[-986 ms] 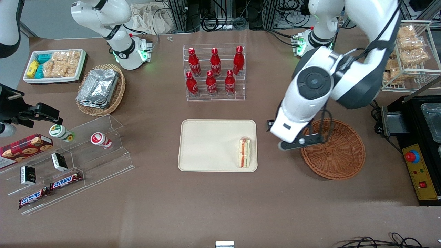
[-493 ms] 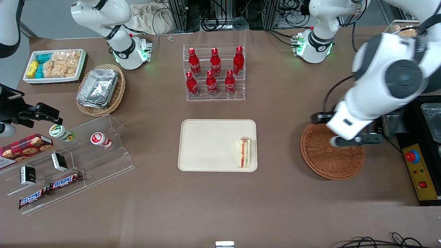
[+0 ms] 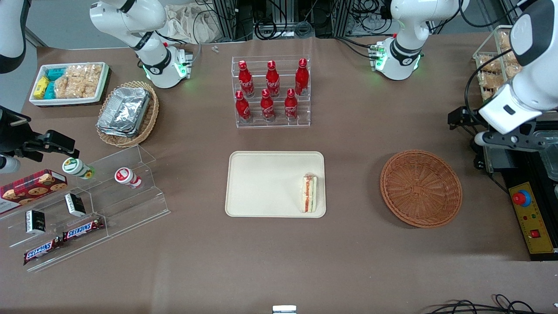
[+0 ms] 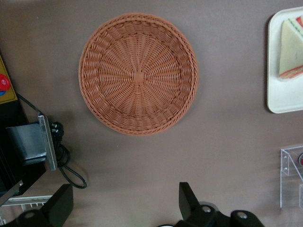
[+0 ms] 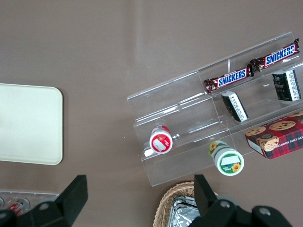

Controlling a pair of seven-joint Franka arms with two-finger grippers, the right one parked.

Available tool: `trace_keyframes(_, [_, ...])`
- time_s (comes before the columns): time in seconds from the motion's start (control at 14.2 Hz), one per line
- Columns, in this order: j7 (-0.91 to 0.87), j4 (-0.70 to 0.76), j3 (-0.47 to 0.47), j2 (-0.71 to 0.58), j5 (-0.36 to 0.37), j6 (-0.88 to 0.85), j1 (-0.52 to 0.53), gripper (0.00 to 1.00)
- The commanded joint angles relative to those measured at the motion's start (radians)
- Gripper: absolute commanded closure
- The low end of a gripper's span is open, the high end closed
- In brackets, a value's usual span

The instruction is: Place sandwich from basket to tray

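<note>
Sandwich (image 3: 309, 193) standing on its edge on the tray (image 3: 266, 183), at the tray edge nearest the basket (image 3: 420, 188), long axis running toward and away from the front camera, striped cut edge turned upward; touching nothing but the tray, as far as shows; same wedge (image 4: 291, 49) seen from the wrist on the tray's corner (image 4: 279, 101). Basket (image 4: 138, 74) bare inside, well apart from the tray, toward the working arm's end of the table. Gripper (image 3: 508, 138) raised high at that same end, still over the table beside the black equipment, with the basket lying between it and the sandwich; fingers (image 4: 188, 202) spread wide with nothing between them. Judged from this: delivery already made, wedge out of the basket and resting where asked; no further reach toward it called for, only a retreat to rest.
</note>
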Motion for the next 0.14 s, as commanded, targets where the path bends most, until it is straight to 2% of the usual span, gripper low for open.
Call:
trace_keyframes(0.0, [0.021, 0.0, 0.01, -0.001, 0.003, 0.009, -0.021, 0.0])
trace_keyframes(0.07, [0.021, 0.015, 0.007, 0.013, 0.006, 0.007, -0.021, 0.0])
